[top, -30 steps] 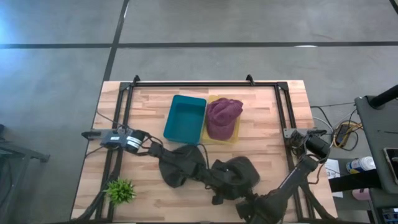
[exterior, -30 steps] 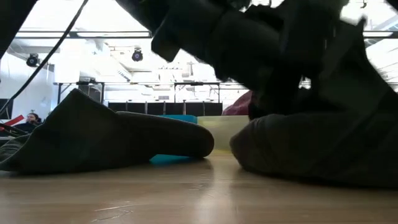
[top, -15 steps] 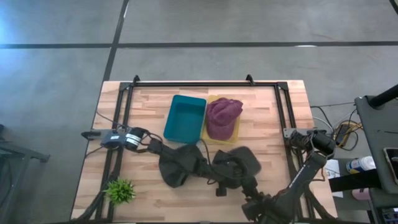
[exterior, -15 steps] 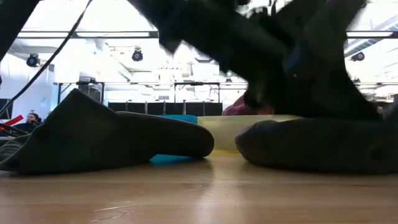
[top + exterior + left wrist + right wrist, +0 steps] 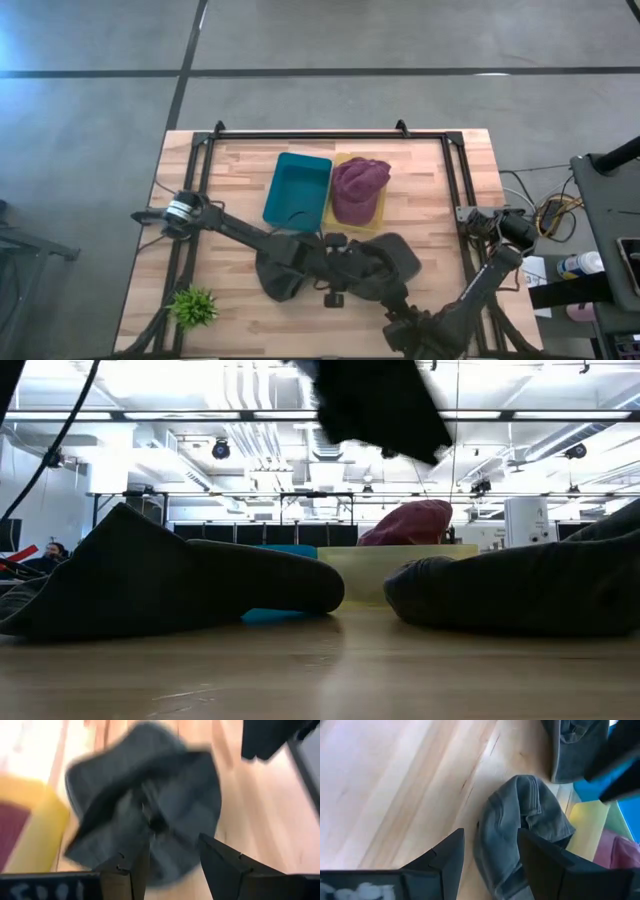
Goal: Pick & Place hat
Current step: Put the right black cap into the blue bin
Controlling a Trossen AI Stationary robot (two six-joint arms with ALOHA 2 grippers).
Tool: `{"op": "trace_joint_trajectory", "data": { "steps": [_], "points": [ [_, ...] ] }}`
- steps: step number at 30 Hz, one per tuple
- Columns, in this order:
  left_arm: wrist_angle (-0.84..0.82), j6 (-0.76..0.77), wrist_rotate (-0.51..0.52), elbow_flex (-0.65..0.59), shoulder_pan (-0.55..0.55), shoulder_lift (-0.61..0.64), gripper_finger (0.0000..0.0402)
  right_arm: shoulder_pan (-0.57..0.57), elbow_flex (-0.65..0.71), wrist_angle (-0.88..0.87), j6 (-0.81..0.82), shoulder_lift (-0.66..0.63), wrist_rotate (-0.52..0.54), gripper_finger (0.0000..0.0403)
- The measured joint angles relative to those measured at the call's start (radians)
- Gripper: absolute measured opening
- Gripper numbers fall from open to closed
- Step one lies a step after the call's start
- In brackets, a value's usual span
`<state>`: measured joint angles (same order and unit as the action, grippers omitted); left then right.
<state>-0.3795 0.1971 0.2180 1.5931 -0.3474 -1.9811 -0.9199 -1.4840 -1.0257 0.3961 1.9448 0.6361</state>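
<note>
Hat (image 5: 392, 258) partly hidden under left end effector (image 5: 352, 275), fingers apart.

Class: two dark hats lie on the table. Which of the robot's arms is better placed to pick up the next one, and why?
Probably the left. Its claw is open right over a dark hat. The right claw, also open, is beside that hat, at the table's near edge.

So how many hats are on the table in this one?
3. A maroon hat sits in the yellow bin. Two dark grey hats lie on the wood: one near the table's middle, one to its right, partly under the left arm. Arms may hide more.
</note>
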Motion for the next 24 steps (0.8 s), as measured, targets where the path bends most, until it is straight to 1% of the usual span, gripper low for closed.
{"op": "trace_joint_trajectory", "data": {
  "steps": [1,3,5,8,11,14,17,21,24],
  "points": [
    [-0.013,0.004,0.000,-0.019,-0.003,0.004,0.0163,0.011,0.007,0.018,-0.009,0.003,0.000,0.0178],
    [0.029,-0.004,-0.001,-0.060,-0.007,0.006,0.0163,0.030,0.021,0.049,-0.008,0.006,0.002,0.0178],
    [0.141,-0.047,-0.005,-0.116,-0.009,0.006,0.0163,0.051,0.030,0.039,0.009,0.012,0.018,0.0178],
    [0.398,-0.117,-0.017,-0.214,0.001,-0.015,0.0163,0.073,0.053,0.041,0.051,0.016,0.032,0.0178],
    [0.543,-0.128,-0.018,-0.294,0.025,-0.045,0.0163,0.089,0.092,0.087,0.063,0.015,0.013,0.0178],
    [0.566,-0.108,-0.017,-0.334,0.045,-0.050,0.0163,0.091,0.124,0.151,0.053,0.016,-0.031,0.0178],
    [0.568,-0.081,-0.036,-0.366,0.060,-0.058,0.0163,0.089,0.151,0.181,0.058,0.016,-0.041,0.0178],
    [0.536,-0.007,-0.113,-0.380,0.071,-0.084,0.0163,0.089,0.186,0.167,0.087,0.015,-0.100,0.0178],
    [0.495,0.044,-0.130,-0.383,0.066,-0.084,0.0163,0.088,0.197,0.131,0.148,0.015,-0.151,0.0178]
  ]
}}
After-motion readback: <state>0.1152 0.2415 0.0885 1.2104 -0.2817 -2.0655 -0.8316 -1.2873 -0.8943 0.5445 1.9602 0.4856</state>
